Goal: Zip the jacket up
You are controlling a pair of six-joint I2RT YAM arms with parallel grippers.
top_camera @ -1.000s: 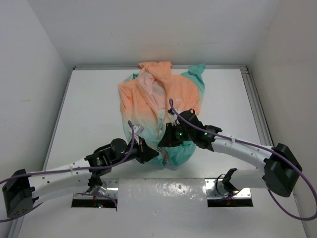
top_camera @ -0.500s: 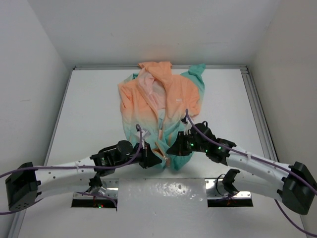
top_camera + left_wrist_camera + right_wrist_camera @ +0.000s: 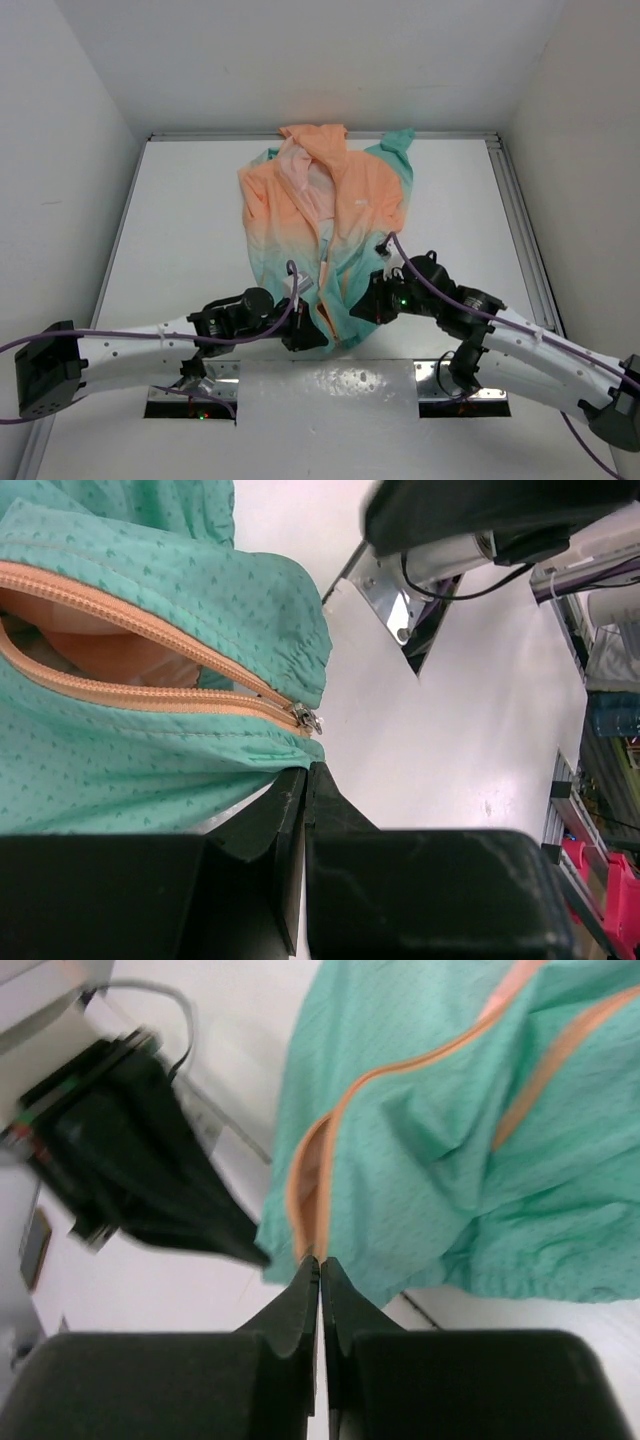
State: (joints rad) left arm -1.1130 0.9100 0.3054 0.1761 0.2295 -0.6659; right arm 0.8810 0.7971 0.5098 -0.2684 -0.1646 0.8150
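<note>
The jacket (image 3: 335, 200) lies in the middle of the table, peach-orange at the far end and teal at the near hem. My left gripper (image 3: 310, 336) is shut on the teal hem (image 3: 150, 760) just below the orange zipper's slider (image 3: 306, 718). The zipper (image 3: 150, 695) gapes open above the slider. My right gripper (image 3: 362, 308) is shut on nothing, in the air above the jacket, right of the zipper. The two grippers are close together at the near hem. The hood and lining lie at the far end.
White walls close in the table on the left, right and back. A metal rail (image 3: 520, 230) runs along the right edge. The arms' mounting plates (image 3: 455, 385) sit at the near edge. In the right wrist view, the left arm (image 3: 130, 1160) is dark and blurred just beside the hem.
Both grippers have moved toward the near edge, the left one drawing the teal hem with it. The jacket's lower part is stretched longer and narrower.
</note>
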